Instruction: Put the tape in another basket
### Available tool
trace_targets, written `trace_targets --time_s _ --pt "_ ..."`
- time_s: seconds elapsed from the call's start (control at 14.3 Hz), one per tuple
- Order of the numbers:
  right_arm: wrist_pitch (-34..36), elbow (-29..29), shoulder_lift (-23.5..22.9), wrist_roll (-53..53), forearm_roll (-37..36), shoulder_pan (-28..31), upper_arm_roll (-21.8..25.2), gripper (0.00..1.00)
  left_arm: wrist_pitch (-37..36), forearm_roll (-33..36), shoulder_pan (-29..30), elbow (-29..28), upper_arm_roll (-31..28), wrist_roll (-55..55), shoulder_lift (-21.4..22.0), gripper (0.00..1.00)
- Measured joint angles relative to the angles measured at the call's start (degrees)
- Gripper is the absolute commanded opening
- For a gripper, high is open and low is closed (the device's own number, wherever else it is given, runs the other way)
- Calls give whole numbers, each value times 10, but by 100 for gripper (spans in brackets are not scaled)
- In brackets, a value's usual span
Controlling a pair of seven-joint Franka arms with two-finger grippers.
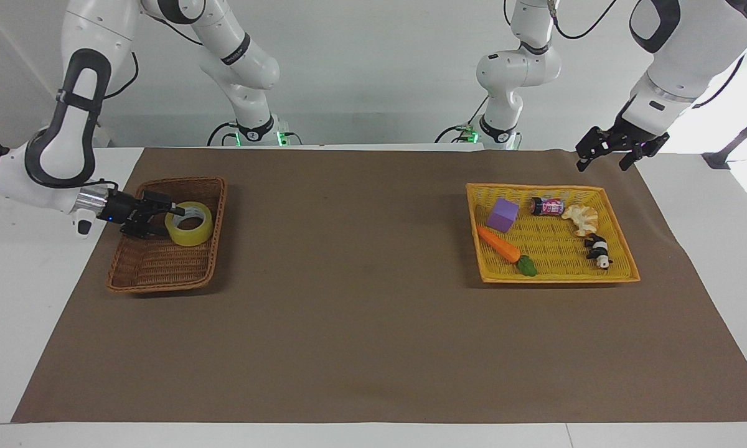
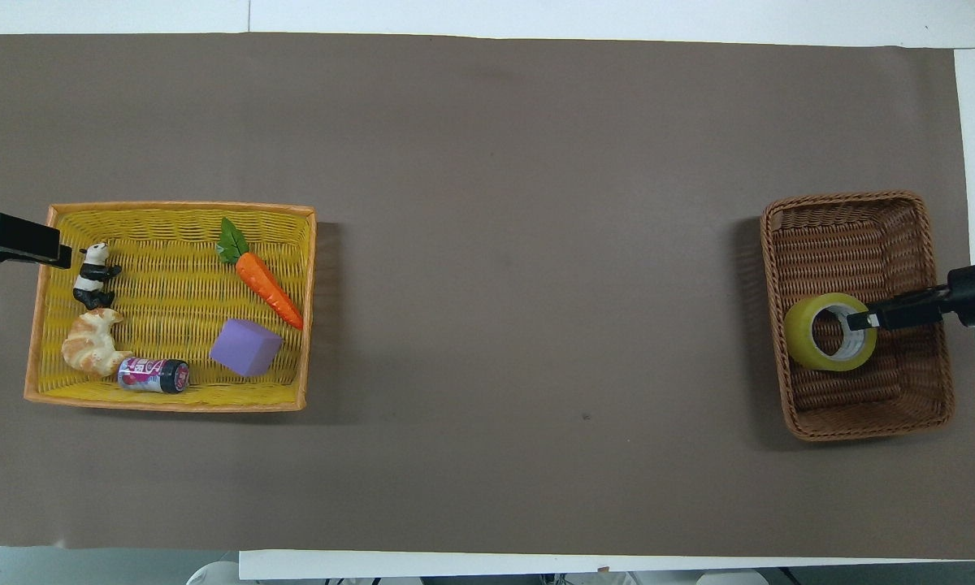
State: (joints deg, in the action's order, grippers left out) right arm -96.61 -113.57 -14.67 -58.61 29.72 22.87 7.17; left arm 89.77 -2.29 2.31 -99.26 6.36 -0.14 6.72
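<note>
The yellow tape [image 1: 189, 224] is in the brown wicker basket [image 1: 162, 277], tilted a little near the end closer to the robots. It also shows in the overhead view [image 2: 821, 335], over the basket [image 2: 853, 213]. My right gripper [image 1: 173, 211] reaches in over the basket's side at the table's end and is open at the roll's wall, with one finger inside the ring [image 2: 857, 319]. My left gripper [image 1: 605, 155] is open and empty in the air, over the mat by the yellow basket's corner [image 2: 53, 248].
The bright yellow basket [image 1: 554, 275] at the left arm's end holds a purple block [image 1: 503, 214], a carrot [image 1: 499, 244], a small can [image 1: 547, 206], a croissant [image 1: 581, 218] and a panda figure [image 1: 597, 250]. A brown mat [image 1: 361, 280] covers the table.
</note>
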Motion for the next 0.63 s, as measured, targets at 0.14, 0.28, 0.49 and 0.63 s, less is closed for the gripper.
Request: trace_targets --time_s 0.14,0.28,0.49,0.63 --pt "-25 5 24 5 -57 -22 -1 100 -9 2 1 9 -1 0 -2 99" --pt "-42 15 57 34 -122 -59 -1 100 -19 9 2 20 -2 0 -5 99" --pt "-44 29 106 91 -179 -110 -4 100 -20 14 2 18 -2 0 -9 99" --pt "-40 39 129 126 -200 -130 -5 100 -20 15 2 14 -4 0 -9 99"
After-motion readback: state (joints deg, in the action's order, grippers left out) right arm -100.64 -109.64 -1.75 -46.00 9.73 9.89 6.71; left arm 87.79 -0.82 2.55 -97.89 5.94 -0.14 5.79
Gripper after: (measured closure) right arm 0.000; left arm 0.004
